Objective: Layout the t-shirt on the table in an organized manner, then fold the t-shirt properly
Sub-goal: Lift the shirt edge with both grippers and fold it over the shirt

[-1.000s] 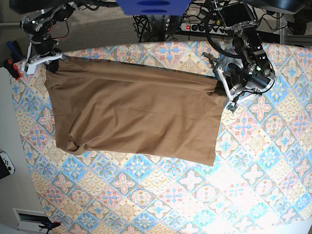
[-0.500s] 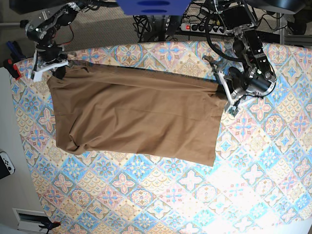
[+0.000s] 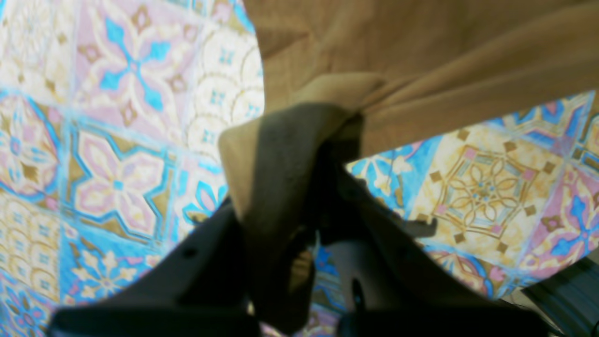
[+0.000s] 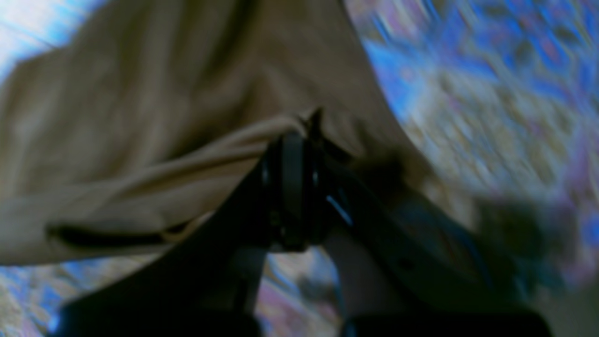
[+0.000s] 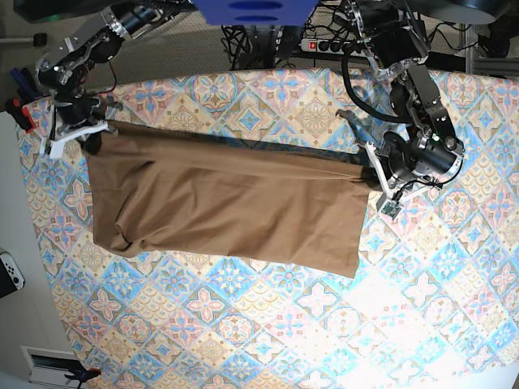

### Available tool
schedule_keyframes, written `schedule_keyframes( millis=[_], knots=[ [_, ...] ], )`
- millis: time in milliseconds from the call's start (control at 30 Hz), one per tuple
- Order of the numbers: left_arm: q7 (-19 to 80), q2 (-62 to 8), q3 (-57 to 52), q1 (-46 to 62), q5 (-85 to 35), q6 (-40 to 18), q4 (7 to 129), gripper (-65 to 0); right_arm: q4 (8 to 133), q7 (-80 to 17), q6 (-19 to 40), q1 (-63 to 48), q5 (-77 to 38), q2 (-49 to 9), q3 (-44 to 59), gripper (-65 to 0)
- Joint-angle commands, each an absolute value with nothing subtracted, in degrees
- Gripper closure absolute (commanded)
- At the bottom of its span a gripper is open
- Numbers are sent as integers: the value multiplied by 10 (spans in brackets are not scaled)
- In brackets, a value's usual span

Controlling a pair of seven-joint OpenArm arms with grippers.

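Folding underway, not finished: t-shirt (image 5: 227, 198) spread across table (image 5: 422, 308), far edge lifted taut between both arms. Left gripper (image 3: 323, 154) clamped on one bunched corner, right gripper (image 4: 299, 135) pinched shut on the other. Near hem flat on the cloth, one near corner rumpled. Plenty of bare patterned tabletop toward the near side for bringing the raised edge over.

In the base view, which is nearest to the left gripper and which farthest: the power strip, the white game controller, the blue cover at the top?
From the left gripper:
1. Power strip, top, just above it.
2. Blue cover, top centre.
3. White game controller, far edge across the t-shirt.
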State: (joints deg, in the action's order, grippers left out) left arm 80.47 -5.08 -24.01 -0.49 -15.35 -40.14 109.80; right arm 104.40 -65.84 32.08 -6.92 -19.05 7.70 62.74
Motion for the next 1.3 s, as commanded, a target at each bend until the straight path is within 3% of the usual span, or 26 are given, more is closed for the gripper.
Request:
schedule_keyframes(
  millis=[0, 300, 600, 933, 1267],
  knots=[
    [800, -55, -240, -15, -154, -400, 1108, 0, 1054, -641, 321, -55, -189, 72, 628, 0],
    [800, -60, -225, -19, -150, -400, 1110, 0, 1051, -638, 322, -39, -175, 72, 570, 0],
    [800, -55, -163, -31, -45, -400, 1113, 0, 1047, -638, 321, -39, -175, 71, 564, 0],
    [797, -44, -217, -29, 10, -400, 1103, 0, 1047, -636, 321, -38, -65, 47, 512, 0],
    [747, -46, -218, 23, 11, -400, 1095, 0, 1047, -636, 321, 14, -58, 47, 483, 0]
  ],
)
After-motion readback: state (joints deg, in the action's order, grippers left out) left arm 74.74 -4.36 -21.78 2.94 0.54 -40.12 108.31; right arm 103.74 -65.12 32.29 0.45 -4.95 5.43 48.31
